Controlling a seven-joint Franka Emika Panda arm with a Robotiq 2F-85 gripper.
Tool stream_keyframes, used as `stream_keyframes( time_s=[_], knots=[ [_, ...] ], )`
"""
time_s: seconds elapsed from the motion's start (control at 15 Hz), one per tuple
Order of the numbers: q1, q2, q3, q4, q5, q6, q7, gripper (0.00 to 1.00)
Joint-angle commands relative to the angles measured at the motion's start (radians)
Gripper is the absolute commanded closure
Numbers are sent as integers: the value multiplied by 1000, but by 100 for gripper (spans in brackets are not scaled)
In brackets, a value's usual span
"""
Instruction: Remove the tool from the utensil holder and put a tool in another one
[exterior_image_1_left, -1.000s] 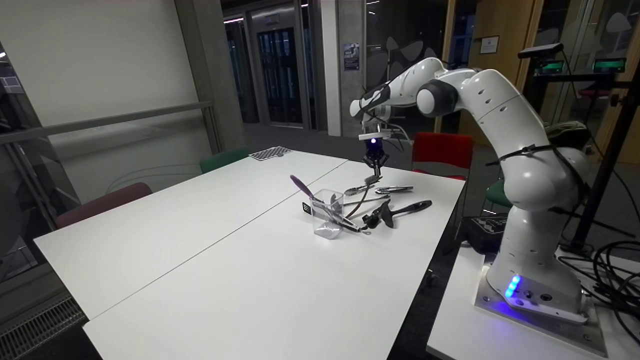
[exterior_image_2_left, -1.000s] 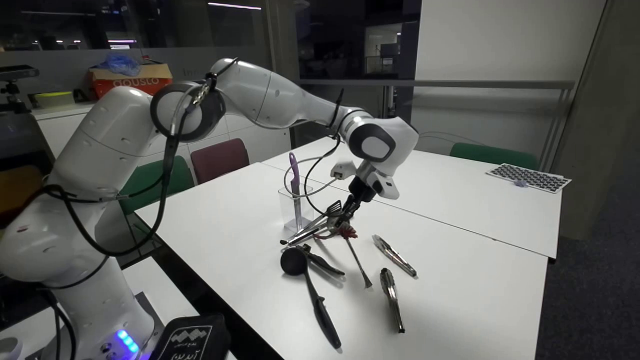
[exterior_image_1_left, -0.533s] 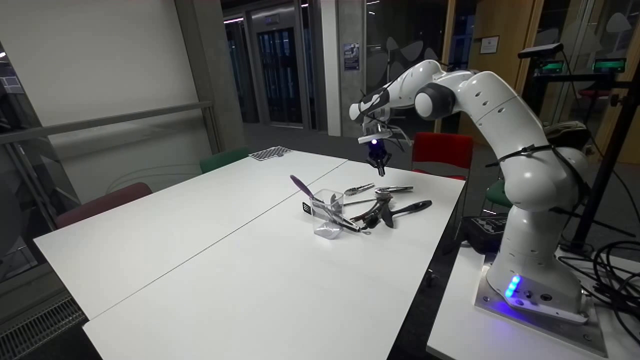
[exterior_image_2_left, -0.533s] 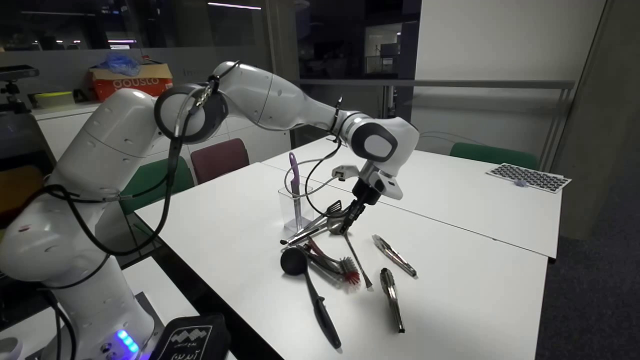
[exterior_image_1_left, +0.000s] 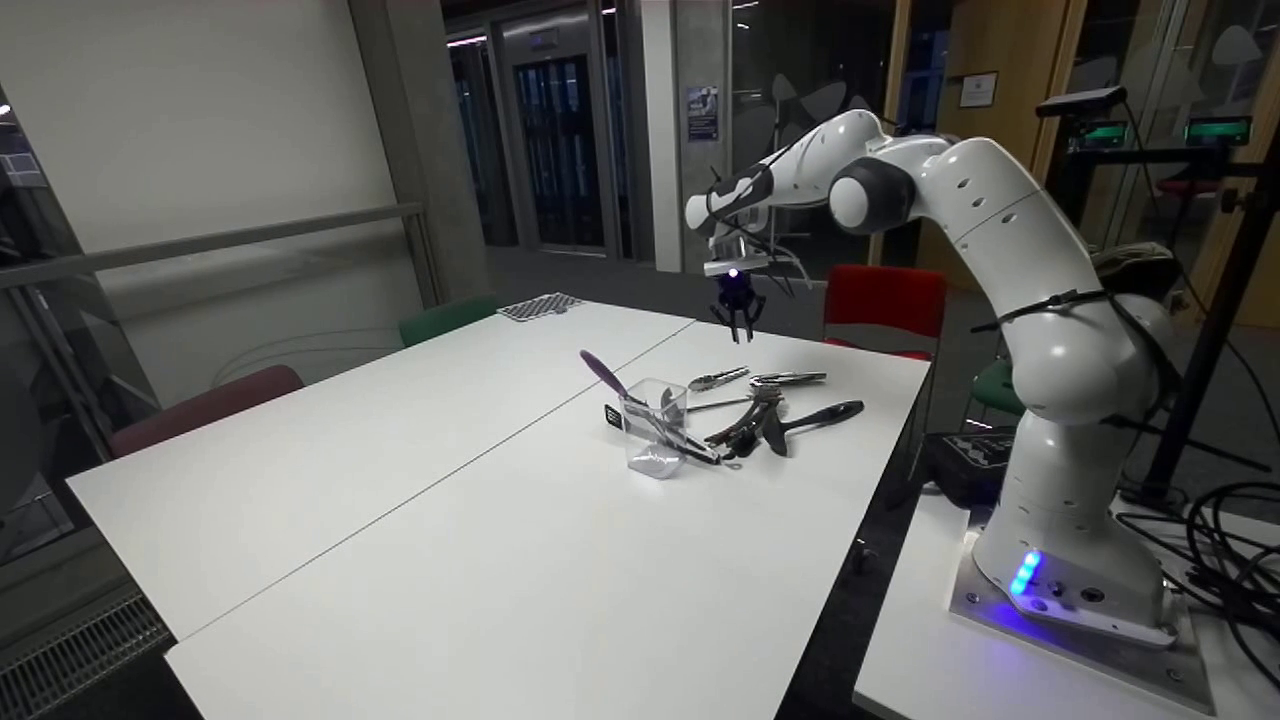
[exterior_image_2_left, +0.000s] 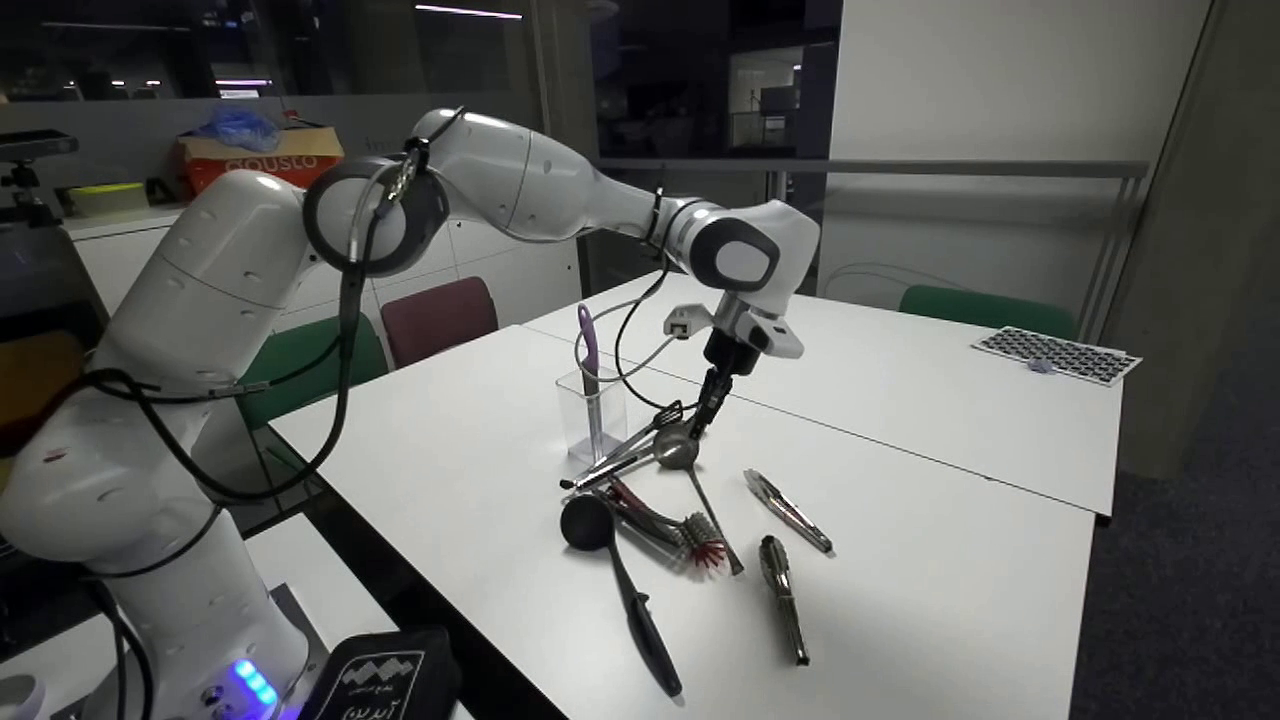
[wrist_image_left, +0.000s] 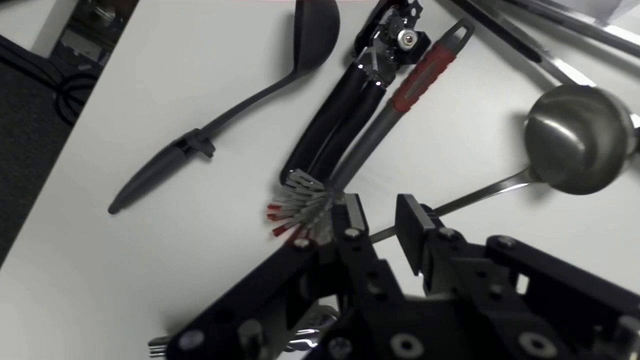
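The clear, square-sided utensil holder (exterior_image_2_left: 573, 425) is standing upright on the white table (exterior_image_2_left: 900, 560), a purple-handled utensil (exterior_image_2_left: 590, 350) leaning inside it, its handle rising above the rim. Just beside the holder, a slotted turner (exterior_image_2_left: 668, 413) is lying with its slotted end near the bowl of a steel ladle (exterior_image_2_left: 677, 447). The gripper (wrist_image_left: 381, 212) is hovering above the steel ladle's handle, its two fingers standing parted by a narrow gap through which that handle is showing on the table below. In the wrist view, a brush (wrist_image_left: 372, 140) with a red-and-grey handle is lying alongside a can opener (wrist_image_left: 328, 117), its bristles covering the ends of the opener's handles and disappearing partly behind one finger. A black ladle (wrist_image_left: 220, 122) is lying near the opener. Farther out, one pair of metal tongs (exterior_image_2_left: 800, 522) and another pair (exterior_image_2_left: 785, 600) are resting on the table, well apart from the holder, and a patterned board (exterior_image_2_left: 1058, 356) is lying near the table's edge.
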Motion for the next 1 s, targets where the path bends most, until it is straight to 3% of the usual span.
stream_keyframes(
  time_s=[0.0, 0.13, 0.27, 0.4, 0.6, 0.93],
  knots=[
    [72, -191, 30, -182, 0, 93, -76, 42],
    [112, -269, 44, -248, -13, 95, -63, 27],
    [136, -342, 63, -295, -9, -16, -69, 12],
    [187, -439, 57, -387, -45, -9, -13, 1],
    [246, -570, 59, -506, -209, 58, -18, 0],
    [255, -760, 105, -700, -409, 118, -156, 0]
  ],
)
